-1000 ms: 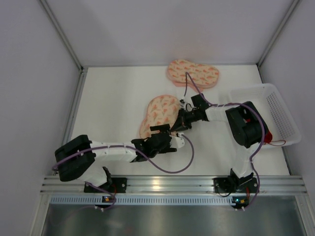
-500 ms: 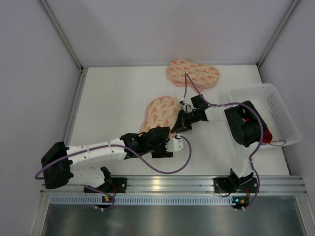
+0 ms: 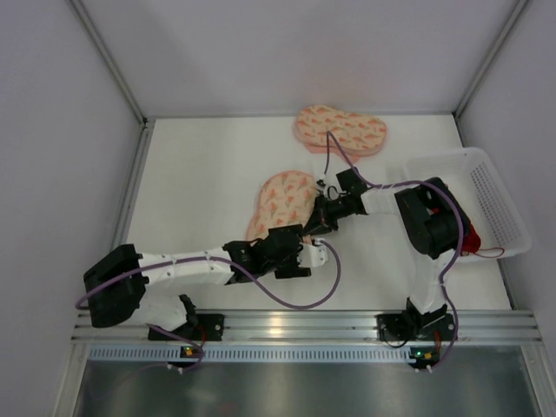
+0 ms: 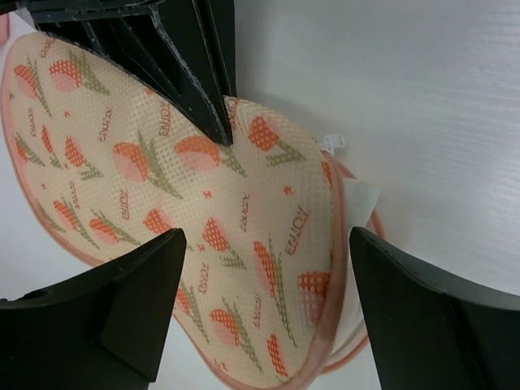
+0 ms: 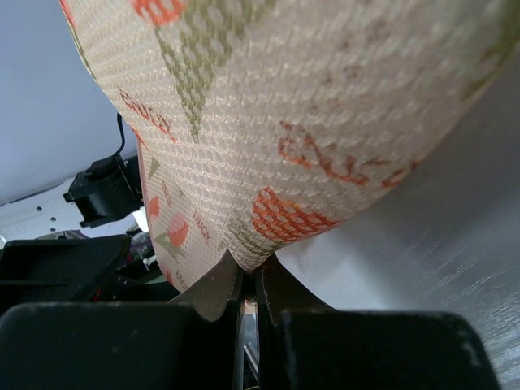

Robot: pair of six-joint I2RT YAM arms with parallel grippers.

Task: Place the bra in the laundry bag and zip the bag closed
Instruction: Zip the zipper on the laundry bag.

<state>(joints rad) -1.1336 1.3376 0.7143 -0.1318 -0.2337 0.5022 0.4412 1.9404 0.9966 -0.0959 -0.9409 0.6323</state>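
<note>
While the bag point(image 3: 280, 198) lies mid-table, long axis running 7 to 1 o'clock in the top view | right gripper point(image 5: 248, 280) pinched tight on its 4 o'clock edge | left gripper point(image 4: 264, 244) spread wide over its near lobe, holding nothing | white table point(image 3: 200, 174), pale walls point(image 3: 52, 130)

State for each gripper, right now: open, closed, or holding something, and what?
Left gripper: open, holding nothing, poised over the near bag.
Right gripper: closed, fingers pinching that bag's edge.

Soft, even light, faint shadows; up close the laundry bag point(image 5: 325, 122) perhaps blurs slightly.
</note>
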